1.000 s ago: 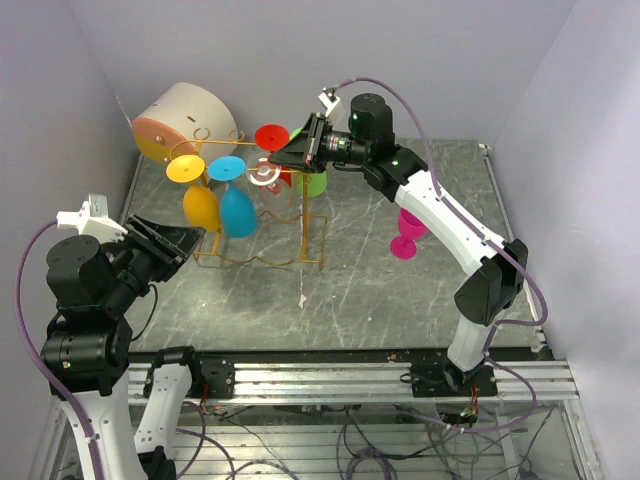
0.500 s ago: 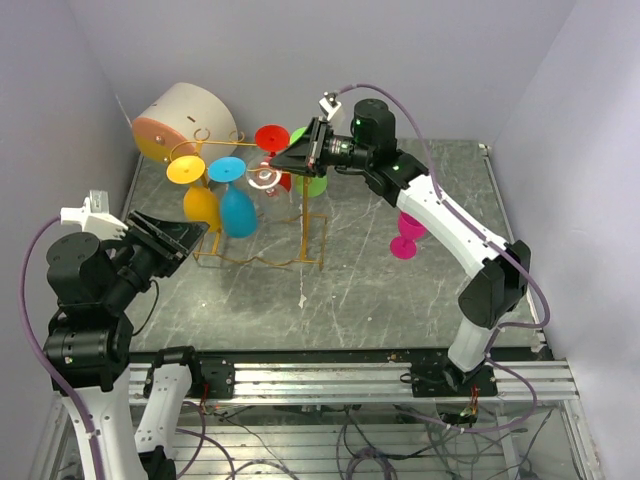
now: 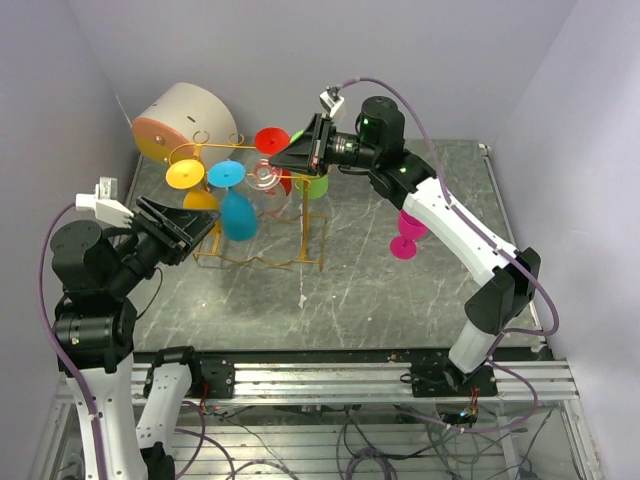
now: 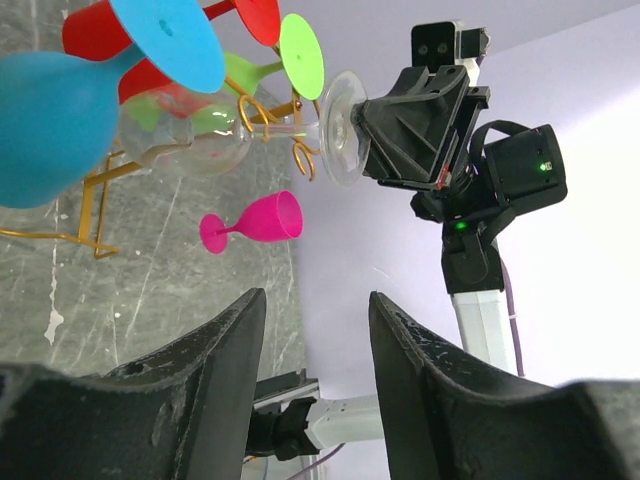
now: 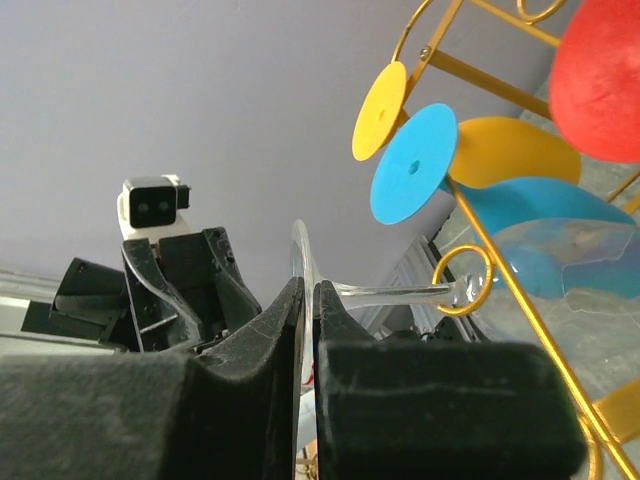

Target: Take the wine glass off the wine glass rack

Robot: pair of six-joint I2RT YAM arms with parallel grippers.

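Step in hand: removal under way, with the right pincer (image 5: 307, 290) gripping the clear wine glass (image 4: 190, 145) by its foot at the top rail of the wine glass rack (image 3: 303, 238)
Right pincer: closed flat on the thin foot disc, one pad against each face
Wine glass: not yet free; its stem passes through a gold loop (image 5: 436, 280) of the rail, and its bowl hangs below, just beside the blue glass (image 3: 237, 212)
Left pincer (image 4: 315, 300): jaws apart with nothing between them, waiting at the near left of the rack
Progress, as judged: grasp made, extraction not done
Next move, as judged: draw the foot outward along the rail until the stem slips out of the loop's open side, then carry the glass away from the rack
What it calls for: a straight, slow pull, since the neighbouring bowls hang close
Risk, as judged: the disc may slip between the pads, or the snagged stem may drag the light wire rack across the surface (image 3: 380, 290)
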